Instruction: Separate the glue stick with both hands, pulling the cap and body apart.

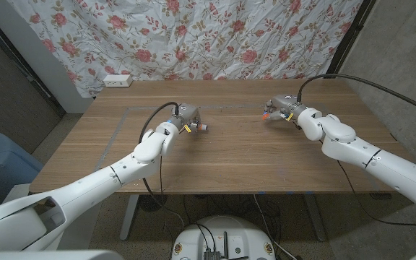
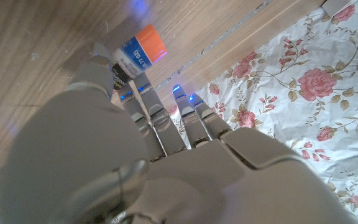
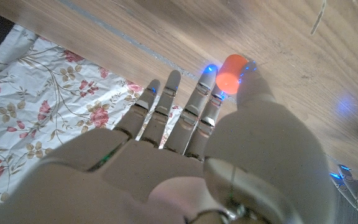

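The glue stick is already in two pieces, one in each hand, and the two hands are well apart over the wooden table (image 1: 230,155). The left hand (image 1: 186,117) holds the glue stick body (image 2: 132,59), a white tube with blue lettering and an orange end; in the left wrist view the tube sits pinched between the thumb and the nearest fingers (image 2: 146,102), its orange end sticking out past the fingertips toward the table surface. In the head view the body (image 1: 203,128) shows as a small light piece poking out on the side of the left hand that faces the other hand. The right hand (image 1: 284,110) holds the orange cap (image 3: 232,73); the right wrist view shows it as a round orange shape nipped between the thumb and the adjoining fingertip, while the remaining fingers (image 3: 166,99) reach out straight and slightly fanned. In the head view a small red-orange spot (image 1: 265,113) marks the cap at the tips of the right hand. Both arms come in from the near corners and bend inward, the left forearm lying low over the tabletop, the right one angled in from the table's right edge. A flowered cloth (image 1: 215,36) hangs behind the table, and a white power strip (image 1: 118,81) lies at the far left corner.
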Available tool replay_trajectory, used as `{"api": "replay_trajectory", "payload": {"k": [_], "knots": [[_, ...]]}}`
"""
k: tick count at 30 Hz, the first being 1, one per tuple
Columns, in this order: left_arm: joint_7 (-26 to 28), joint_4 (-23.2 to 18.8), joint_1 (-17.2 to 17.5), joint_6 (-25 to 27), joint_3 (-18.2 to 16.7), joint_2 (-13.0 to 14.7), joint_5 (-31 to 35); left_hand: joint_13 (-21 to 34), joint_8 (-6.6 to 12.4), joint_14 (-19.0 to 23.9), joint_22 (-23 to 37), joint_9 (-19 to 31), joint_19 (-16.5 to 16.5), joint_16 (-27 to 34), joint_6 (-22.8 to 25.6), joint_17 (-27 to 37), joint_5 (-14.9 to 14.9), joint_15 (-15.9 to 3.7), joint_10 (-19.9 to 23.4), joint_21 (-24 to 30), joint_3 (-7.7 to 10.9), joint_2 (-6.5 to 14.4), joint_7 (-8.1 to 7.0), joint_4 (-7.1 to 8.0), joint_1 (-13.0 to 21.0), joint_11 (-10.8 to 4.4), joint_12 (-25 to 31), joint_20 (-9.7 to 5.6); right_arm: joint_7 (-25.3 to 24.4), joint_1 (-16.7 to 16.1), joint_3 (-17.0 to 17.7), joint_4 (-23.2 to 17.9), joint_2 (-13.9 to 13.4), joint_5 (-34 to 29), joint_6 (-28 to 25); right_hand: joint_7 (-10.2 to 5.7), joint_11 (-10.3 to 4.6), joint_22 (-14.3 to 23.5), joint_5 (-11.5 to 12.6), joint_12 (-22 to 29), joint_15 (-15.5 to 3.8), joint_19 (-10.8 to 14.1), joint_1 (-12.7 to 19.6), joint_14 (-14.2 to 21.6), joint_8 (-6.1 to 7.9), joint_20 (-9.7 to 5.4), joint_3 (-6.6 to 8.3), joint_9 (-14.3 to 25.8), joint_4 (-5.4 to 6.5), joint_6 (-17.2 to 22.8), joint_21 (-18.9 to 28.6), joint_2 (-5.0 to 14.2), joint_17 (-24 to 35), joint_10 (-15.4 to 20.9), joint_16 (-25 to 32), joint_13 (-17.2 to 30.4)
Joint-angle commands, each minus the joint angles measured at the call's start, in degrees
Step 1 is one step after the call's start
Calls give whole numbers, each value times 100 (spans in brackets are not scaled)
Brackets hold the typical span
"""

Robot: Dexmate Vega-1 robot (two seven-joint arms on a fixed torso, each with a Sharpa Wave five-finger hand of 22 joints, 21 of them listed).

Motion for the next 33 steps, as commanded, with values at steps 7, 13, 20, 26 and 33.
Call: {"api": "replay_trajectory", "payload": {"k": [7,13,20,26,33], "knots": [[-106,48,58,-11,-10,12,161,22,7,-33,19,69,-27,-6,2,24,38,-860,5,-12,-37,344,-53,22,-12,-88,24,5,213,169,-280,233,72,-481,-89,-106,-7,26,43,-32,-797,-18,-10,-50,-25,19,-47,11,11,16,-13,-40,26,-53,18,36],[-168,27,96,28,-29,3,159,21,-15,-12,19,67,-36,8,-109,23,37,-797,-118,-2,-68,327,-90,38,-92,-87,11,26,324,221,-345,293,89,-581,-82,-105,-3,26,46,-65,-792,-30,-33,-63,-42,38,-62,12,24,-28,-15,-38,21,-104,8,35],[-228,-18,119,101,-47,19,213,24,-7,30,18,65,-46,8,-130,13,42,-770,-180,1,-63,314,-94,29,-123,-88,16,43,322,236,-405,339,109,-719,-62,-113,-1,27,48,-87,-801,-42,-37,-86,-52,50,-77,14,23,-54,-16,-43,29,-148,9,47],[-285,-44,114,96,-52,48,250,25,-7,10,19,65,-70,-3,-159,11,46,-800,-226,-3,-59,311,-85,16,-119,-87,17,62,341,227,-432,369,134,-794,-102,-108,1,27,53,-106,-803,-43,-47,-107,-90,61,-91,14,25,-146,-13,-45,33,-189,6,62],[-318,-49,118,95,-65,54,273,26,-17,3,19,65,-87,-1,-214,15,48,-801,-273,-4,-66,312,-86,21,-142,-87,19,78,428,237,-457,391,160,-852,-163,-104,8,27,52,-132,-787,-57,-92,-141,-116,88,-132,13,35,-205,-15,-81,37,-257,-2,85]]}}
